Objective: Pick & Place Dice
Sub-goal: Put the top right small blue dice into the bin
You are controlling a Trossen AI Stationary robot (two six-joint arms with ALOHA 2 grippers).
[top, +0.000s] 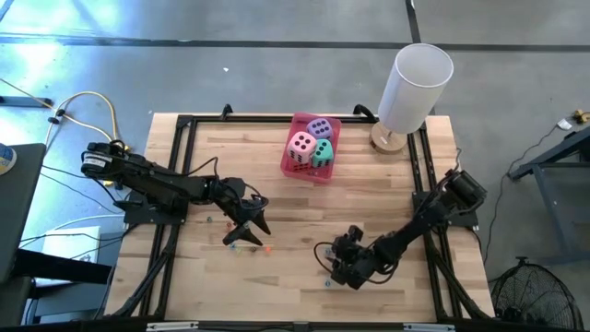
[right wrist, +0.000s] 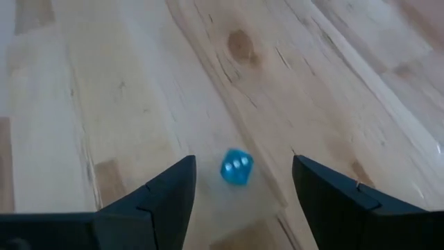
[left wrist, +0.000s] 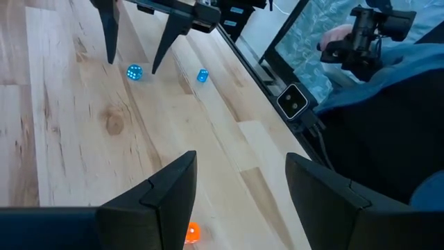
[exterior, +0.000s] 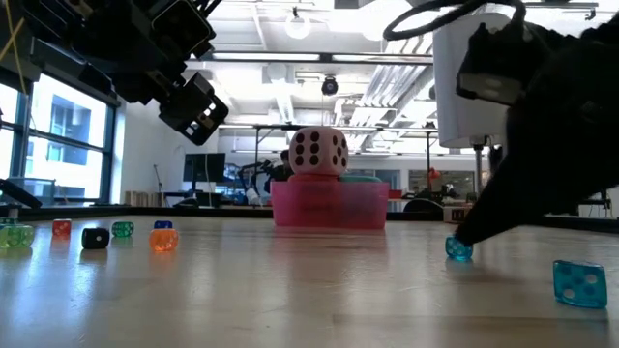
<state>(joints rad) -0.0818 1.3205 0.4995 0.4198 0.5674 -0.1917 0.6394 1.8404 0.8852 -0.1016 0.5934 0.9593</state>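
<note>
inside the pink tray (top: pixel 297 170) sit my pink die (top: pixel 300 146), teal die (top: pixel 322 153) and purple die (top: pixel 320 128); no red one shows. near the tray, my left tool (top: pixel 255 224) and right tool (top: pixel 336 265) hang half open, empty, over small dice.

Quick count from my rig: three big dice in view, a pink one (top: pixel 300 147), a teal one (top: pixel 322 153) and a purple one (top: pixel 320 128), all sitting in one pink tray (top: pixel 297 170). One white cylinder (top: pixel 415 86) on the table (top: pixel 295 207). Low down I can count eight tiny dice: green, red, black, green, orange (exterior: pixel 162 239), and three blue (exterior: pixel 580 283). Two arms, obviously.
</note>
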